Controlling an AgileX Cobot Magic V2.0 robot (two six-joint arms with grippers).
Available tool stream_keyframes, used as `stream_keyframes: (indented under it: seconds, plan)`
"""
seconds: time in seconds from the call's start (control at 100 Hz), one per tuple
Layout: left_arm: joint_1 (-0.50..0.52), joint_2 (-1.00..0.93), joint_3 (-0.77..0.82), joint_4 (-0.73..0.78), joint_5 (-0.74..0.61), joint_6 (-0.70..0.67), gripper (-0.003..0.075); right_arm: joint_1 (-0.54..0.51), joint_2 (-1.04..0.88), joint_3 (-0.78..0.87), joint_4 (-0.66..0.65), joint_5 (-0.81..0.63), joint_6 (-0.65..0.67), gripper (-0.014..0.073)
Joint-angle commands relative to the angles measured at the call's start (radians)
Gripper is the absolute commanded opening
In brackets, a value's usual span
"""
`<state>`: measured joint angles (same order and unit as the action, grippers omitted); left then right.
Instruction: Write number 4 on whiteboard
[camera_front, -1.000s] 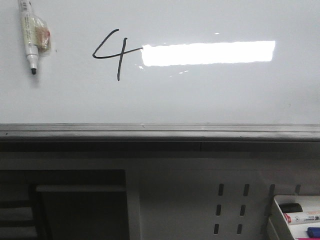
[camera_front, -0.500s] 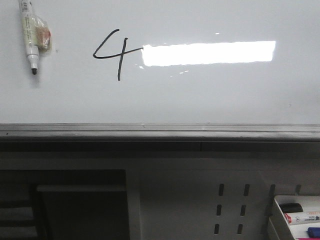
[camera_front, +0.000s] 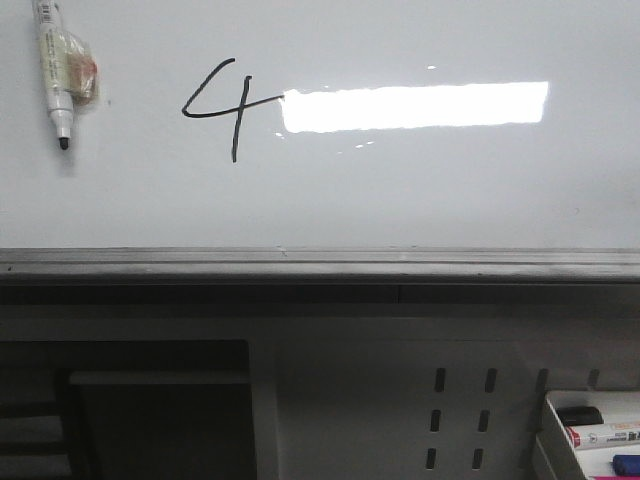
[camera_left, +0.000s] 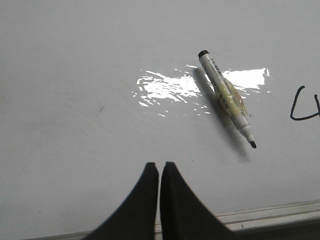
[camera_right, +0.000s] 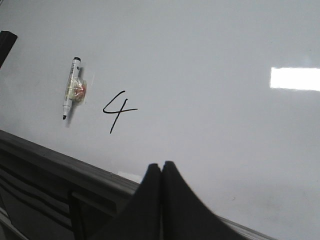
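A thin black open-topped number 4 (camera_front: 225, 105) is drawn on the whiteboard (camera_front: 400, 190), left of the bright glare. It also shows in the right wrist view (camera_right: 117, 110), and its edge shows in the left wrist view (camera_left: 302, 105). A white uncapped marker (camera_front: 55, 80) lies on the board left of the 4, tip toward the rail; it shows in the left wrist view (camera_left: 225, 95) and the right wrist view (camera_right: 71, 92). My left gripper (camera_left: 159, 165) is shut and empty over the board near the rail. My right gripper (camera_right: 161, 165) is shut and empty near the rail.
A grey metal edge rail (camera_front: 320, 262) runs along the board's near side. Below it is a grey perforated panel (camera_front: 460, 420). A white tray (camera_front: 590, 440) with several markers sits at the bottom right.
The front view has shifted very slightly, so the 4 and the marker sit a few pixels to the left. Nothing else has moved.
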<state>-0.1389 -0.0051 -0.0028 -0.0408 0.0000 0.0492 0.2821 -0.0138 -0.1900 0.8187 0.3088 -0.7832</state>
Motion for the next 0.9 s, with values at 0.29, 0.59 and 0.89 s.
stream_keyframes:
  seconds: [0.29,0.59,0.89]
  plan:
    - [0.005,-0.026,0.029,0.004,-0.057,-0.014,-0.002,-0.004,-0.008,-0.023,0.021,-0.06,-0.006,-0.0066]
    - [0.005,-0.026,0.029,0.004,-0.057,-0.014,-0.002,-0.004,-0.008,-0.023,0.021,-0.06,-0.006,-0.0066]
    - [0.005,-0.026,0.029,0.004,-0.057,-0.014,-0.002,-0.004,-0.008,-0.023,0.021,-0.073,-0.006,-0.0066]
